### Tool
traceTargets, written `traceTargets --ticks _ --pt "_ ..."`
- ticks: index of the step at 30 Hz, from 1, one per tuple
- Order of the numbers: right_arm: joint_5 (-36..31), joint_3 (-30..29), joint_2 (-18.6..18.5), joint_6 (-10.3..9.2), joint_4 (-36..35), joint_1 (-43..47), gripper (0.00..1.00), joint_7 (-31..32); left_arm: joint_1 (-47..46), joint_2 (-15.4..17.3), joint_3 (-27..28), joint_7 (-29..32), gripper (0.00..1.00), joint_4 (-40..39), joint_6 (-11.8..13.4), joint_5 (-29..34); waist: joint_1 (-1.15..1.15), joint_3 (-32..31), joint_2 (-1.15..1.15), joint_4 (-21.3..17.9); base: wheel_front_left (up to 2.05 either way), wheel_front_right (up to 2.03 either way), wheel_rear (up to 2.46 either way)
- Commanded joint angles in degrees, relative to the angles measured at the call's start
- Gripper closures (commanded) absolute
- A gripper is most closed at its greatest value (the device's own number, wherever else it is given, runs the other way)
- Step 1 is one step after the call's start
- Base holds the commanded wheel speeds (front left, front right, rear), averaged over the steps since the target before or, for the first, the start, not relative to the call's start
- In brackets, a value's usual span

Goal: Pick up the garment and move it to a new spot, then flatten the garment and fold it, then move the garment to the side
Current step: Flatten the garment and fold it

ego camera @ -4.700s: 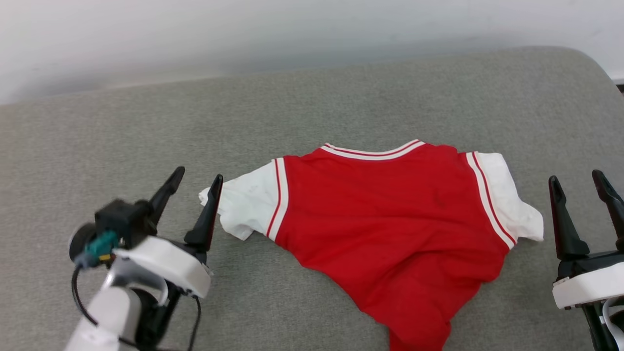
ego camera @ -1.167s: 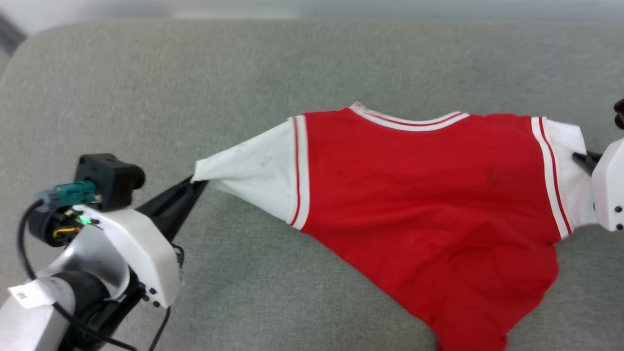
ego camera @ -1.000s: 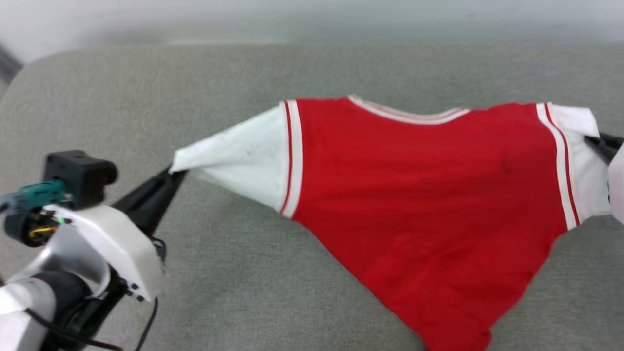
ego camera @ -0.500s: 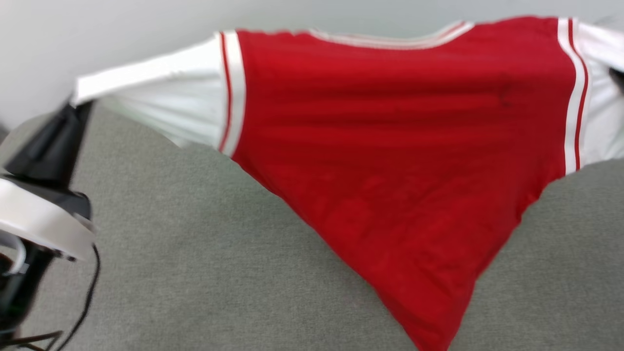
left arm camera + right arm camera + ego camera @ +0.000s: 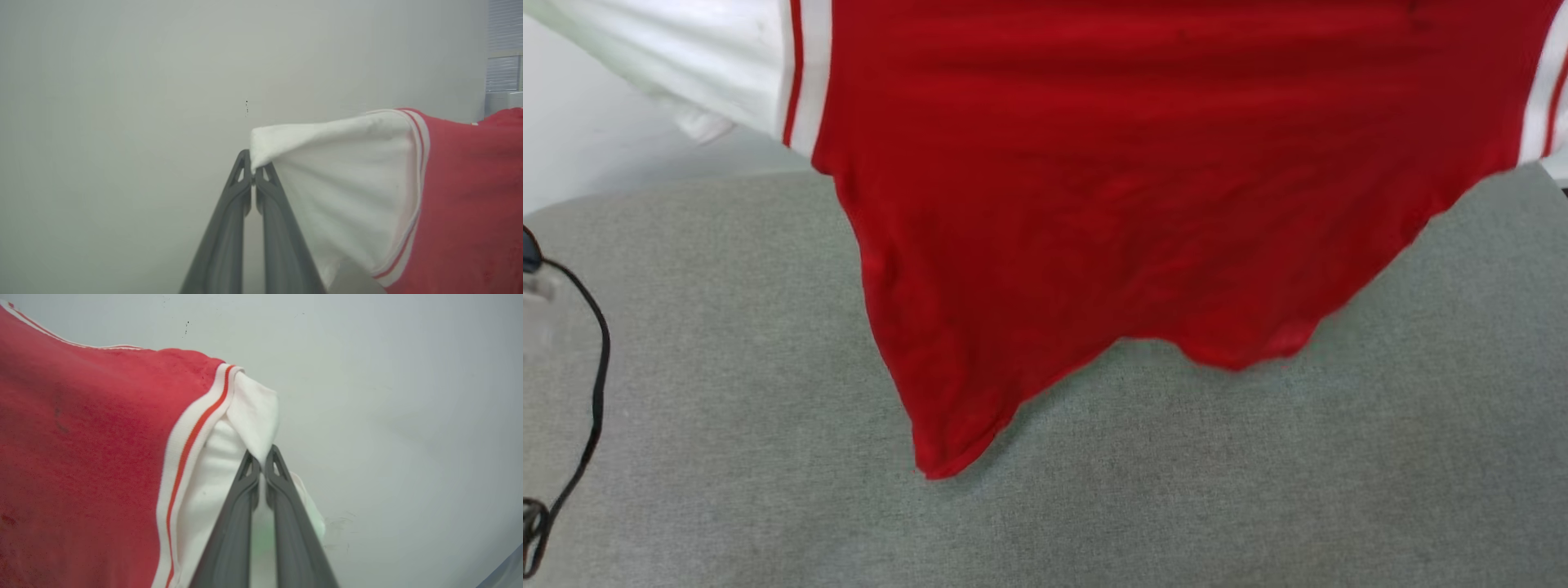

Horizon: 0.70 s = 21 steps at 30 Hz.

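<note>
One garment (image 5: pixel 1143 180). Two white sleeves (image 5: pixel 347 183) on it. Two grippers: left gripper (image 5: pixel 254 173), right gripper (image 5: pixel 262 459); two dark fingers (image 5: pixel 226 228) each. One black cable (image 5: pixel 606 351). One grey fabric surface (image 5: pixel 1258 490). One pale wall (image 5: pixel 122 122).

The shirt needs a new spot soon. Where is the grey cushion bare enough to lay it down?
The grey cushion is bare from the hanging hem of the garment to the near edge, and on its right. The left edge is tighter: a black cable dangles there.

From my station I can read no lettering, number, brand or sign; the red and white garment (image 5: pixel 1143 180) shows none legible.
</note>
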Motion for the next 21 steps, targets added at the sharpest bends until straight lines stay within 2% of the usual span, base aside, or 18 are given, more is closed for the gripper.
traceTargets --ticks 1,10,15,21 --pt "-0.53 -0.55 0.27 -0.1 0.02 -1.36 1.0 -0.87 -1.44 -0.01 0.46 -0.18 1.0 -0.06 0.3 -0.3 0.0 0.85 0.0 -0.21 0.0 0.0 0.0" --pt "-0.59 -0.22 1.2 -0.1 2.47 -10.77 1.0 -2.36 -13.04 0.11 -1.18 0.73 1.0 4.45 -1.23 -3.55 0.0 9.09 0.0 -0.06 0.0 0.0 0.0" --pt "-1.33 1.87 0.68 -0.09 5.46 -20.15 1.0 -2.06 -25.22 0.95 -4.08 1.65 1.0 9.88 -3.17 -3.51 0.0 16.44 0.0 0.29 0.0 0.0 0.0" --pt "-3.9 5.91 2.43 -0.08 12.53 -33.71 1.0 -4.49 -42.53 1.15 -7.88 1.59 1.0 20.16 -5.79 -1.33 0.0 25.21 0.0 0.16 0.0 0.0 0.0"
